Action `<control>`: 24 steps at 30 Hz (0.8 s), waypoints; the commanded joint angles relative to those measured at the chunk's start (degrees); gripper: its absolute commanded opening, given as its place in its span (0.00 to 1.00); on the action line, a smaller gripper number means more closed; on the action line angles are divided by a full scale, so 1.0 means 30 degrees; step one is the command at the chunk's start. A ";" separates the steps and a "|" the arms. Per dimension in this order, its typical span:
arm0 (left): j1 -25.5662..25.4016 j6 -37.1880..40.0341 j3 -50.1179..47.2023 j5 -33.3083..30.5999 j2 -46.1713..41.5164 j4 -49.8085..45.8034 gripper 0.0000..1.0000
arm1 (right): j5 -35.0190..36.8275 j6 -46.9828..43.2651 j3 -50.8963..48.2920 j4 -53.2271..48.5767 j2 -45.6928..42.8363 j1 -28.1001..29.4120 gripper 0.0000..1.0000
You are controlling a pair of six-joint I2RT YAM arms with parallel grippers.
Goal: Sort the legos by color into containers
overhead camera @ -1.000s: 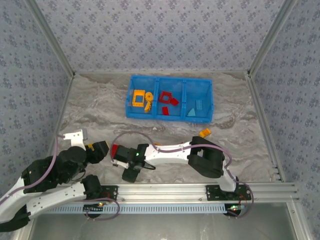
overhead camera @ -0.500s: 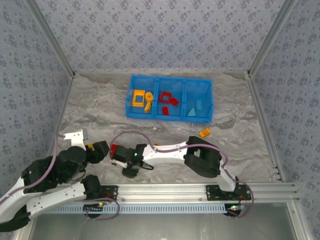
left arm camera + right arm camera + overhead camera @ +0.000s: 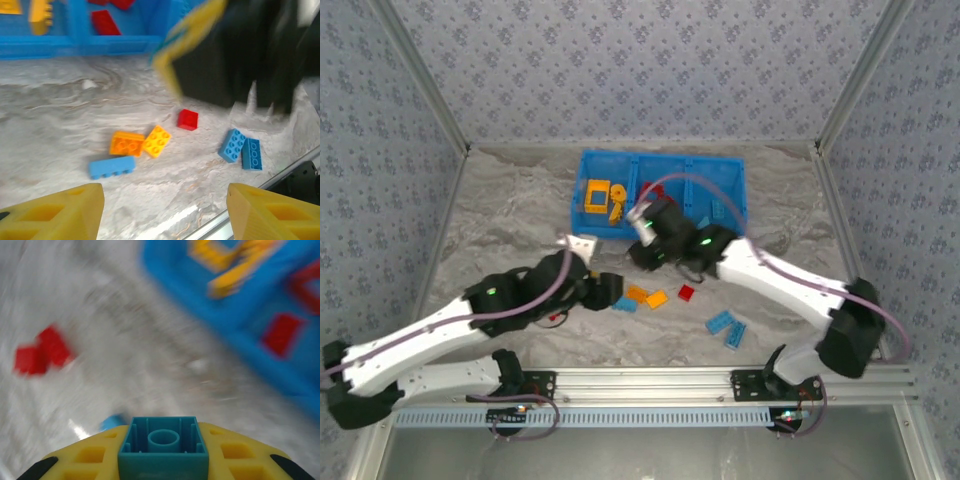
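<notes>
In the last second the right gripper, clamped on a light-blue brick, has swung up to the bin, so a drop looks close, while the left gripper gapes over loose bricks.

Bright, even light with soft shadows; the wrist views are partly blurred.
The top view is blurred around the moving arms. In the right wrist view the teal brick is clear, the blue bin smeared. In the left wrist view the dark arm is blurred.

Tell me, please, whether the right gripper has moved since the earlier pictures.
Yes: the right gripper went from the near rail up to the blue bin.
</notes>
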 commanded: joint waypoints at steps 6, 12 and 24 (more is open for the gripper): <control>-0.0168 0.2249 0.2469 0.2280 0.4744 0.5407 0.65 | 0.0126 0.2853 0.0602 -0.1310 0.1807 -0.7785 0.32; -0.0737 0.2780 0.3658 0.2017 0.7075 0.6293 0.65 | 0.2758 0.4218 0.3688 -0.3929 0.6506 -0.8739 0.30; -0.0997 0.2844 0.3774 0.2087 0.7976 0.6758 0.65 | 0.4595 0.4200 0.4923 -0.3967 1.0305 -0.9161 0.32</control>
